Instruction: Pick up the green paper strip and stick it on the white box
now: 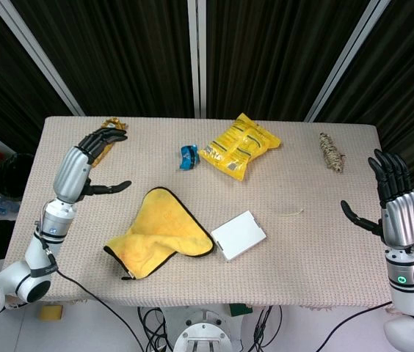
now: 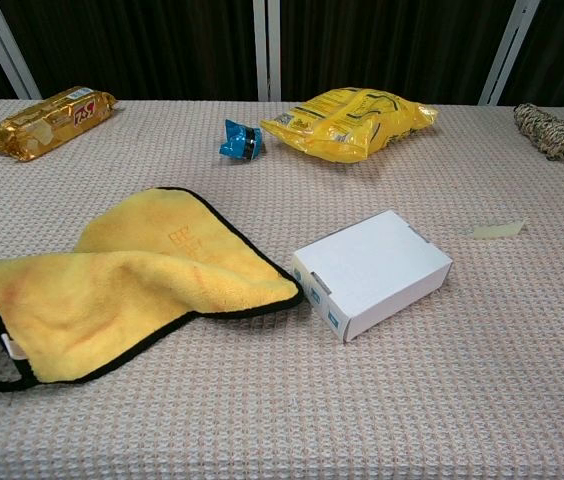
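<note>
Lying well left of the spread, empty right hand (image 1: 396, 209): green paper strip (image 1: 291, 214).

Head view: high, looking steeply down, whole table (image 1: 317, 249) in frame, far. Chest view: low, near front edge, facing across toward dark curtain (image 2: 382, 40), close. Shared: white box (image 1: 238, 235) (image 2: 372, 272), yellow cloth (image 1: 159, 233) (image 2: 127, 275), yellow bag (image 1: 239, 145) (image 2: 352, 122).
</note>
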`<state>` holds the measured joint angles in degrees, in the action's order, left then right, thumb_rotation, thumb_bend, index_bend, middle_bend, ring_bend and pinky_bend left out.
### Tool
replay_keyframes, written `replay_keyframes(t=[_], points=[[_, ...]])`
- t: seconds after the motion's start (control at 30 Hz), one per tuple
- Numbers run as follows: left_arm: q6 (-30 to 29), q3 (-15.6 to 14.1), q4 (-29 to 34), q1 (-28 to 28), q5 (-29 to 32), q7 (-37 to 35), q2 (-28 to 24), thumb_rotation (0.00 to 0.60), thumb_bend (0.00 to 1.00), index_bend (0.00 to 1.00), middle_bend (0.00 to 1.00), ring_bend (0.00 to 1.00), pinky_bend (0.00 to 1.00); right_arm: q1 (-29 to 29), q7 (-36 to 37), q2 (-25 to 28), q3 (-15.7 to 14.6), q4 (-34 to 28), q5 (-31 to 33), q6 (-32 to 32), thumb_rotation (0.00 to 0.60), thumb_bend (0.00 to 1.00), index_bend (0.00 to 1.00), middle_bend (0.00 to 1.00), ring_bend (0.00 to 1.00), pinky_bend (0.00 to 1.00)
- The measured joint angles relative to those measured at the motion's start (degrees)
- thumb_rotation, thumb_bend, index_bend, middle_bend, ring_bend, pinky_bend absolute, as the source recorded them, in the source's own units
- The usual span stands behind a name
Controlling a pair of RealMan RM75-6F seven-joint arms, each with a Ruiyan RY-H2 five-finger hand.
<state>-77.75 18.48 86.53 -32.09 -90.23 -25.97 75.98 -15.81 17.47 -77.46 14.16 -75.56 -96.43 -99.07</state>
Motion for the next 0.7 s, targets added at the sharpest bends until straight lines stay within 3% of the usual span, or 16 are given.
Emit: replay_keyframes(t=[0.2, 0.6, 0.7], points=[[2.3, -0.3, 0.4, -2.3, 1.4, -1.9, 0.0, 0.600, 0.03, 0.23, 0.23, 0.18, 0.26, -0.8, 2.1, -1.9, -0.8, 3.6, 0.3, -0.3, 0.561, 0.24, 0.00, 0.00, 0.00, 0.00], [2.5, -2.0, 0.0, -3.0, 2.1, -1.2, 0.0, 0.600, 0.03, 0.23, 0.23, 0.18, 0.26, -0.8, -0.1, 0.3, -2.4, 2.1, 1.2, 2.3, 0.559, 0.24, 0.00, 0.00, 0.00, 0.00], [2.7, -2.5, 0.0, -2.8, 2.3, 0.0, -0.4, 0.600, 0.03, 0.24, 0.23, 0.18, 0.25, -1.0, -2.2, 1.5, -3.3, 1.1, 1.6, 5.2, 0.560, 0.24, 0.06, 0.00, 0.00, 0.00]])
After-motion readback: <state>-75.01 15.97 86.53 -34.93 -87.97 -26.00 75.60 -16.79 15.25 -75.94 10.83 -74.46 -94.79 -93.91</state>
